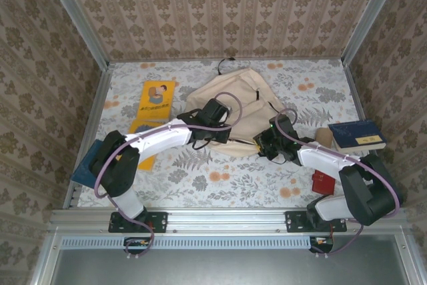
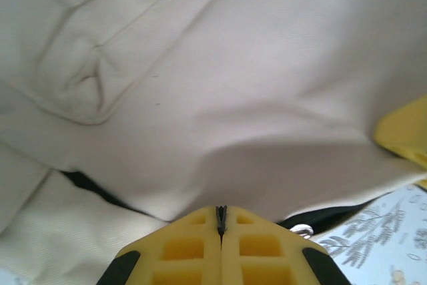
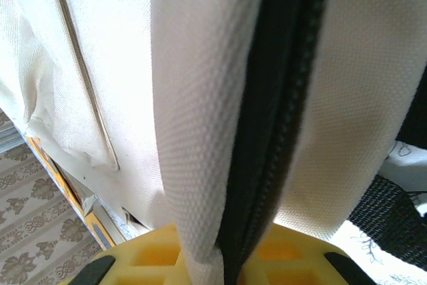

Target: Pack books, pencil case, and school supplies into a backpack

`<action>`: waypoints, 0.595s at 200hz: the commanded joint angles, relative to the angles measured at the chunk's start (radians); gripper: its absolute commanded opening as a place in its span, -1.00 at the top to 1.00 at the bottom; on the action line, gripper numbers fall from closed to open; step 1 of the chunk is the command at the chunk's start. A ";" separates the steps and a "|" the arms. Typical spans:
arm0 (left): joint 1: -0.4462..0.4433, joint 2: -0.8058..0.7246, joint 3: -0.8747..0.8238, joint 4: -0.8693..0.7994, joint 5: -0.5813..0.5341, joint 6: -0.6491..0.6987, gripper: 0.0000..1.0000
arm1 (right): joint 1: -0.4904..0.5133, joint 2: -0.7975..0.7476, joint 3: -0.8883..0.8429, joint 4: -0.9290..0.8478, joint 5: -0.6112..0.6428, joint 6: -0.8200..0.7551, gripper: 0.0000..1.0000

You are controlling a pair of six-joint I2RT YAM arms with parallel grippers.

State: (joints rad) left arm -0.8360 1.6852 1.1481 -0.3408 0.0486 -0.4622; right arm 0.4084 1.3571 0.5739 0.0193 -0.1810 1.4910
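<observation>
Right wrist: right jaws pinch backpack (image 3: 193, 131) fabric.

There is one backpack (image 1: 243, 95). There are four books. Two are yellow: the far yellow book (image 1: 157, 98) and the near yellow book (image 1: 138, 127). Two are dark blue: the left blue book (image 1: 83, 171) and the right blue book (image 1: 358, 135). There is one red square (image 1: 323, 182) and one round tan thing (image 1: 325, 137).

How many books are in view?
4: yellow book upper left; second yellow book beneath left arm; navy book at left edge; thicker navy book right. Others may be hidden.
</observation>
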 commanded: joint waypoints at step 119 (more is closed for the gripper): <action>0.146 0.074 0.018 0.011 0.058 0.087 1.00 | -0.031 -0.062 0.015 -0.190 0.163 -0.109 0.76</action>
State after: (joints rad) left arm -0.7296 1.7367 1.1389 -0.3107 0.1143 -0.4370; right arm 0.4065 1.3190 0.5766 -0.0341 -0.1223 1.4265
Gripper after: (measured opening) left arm 0.043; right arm 0.102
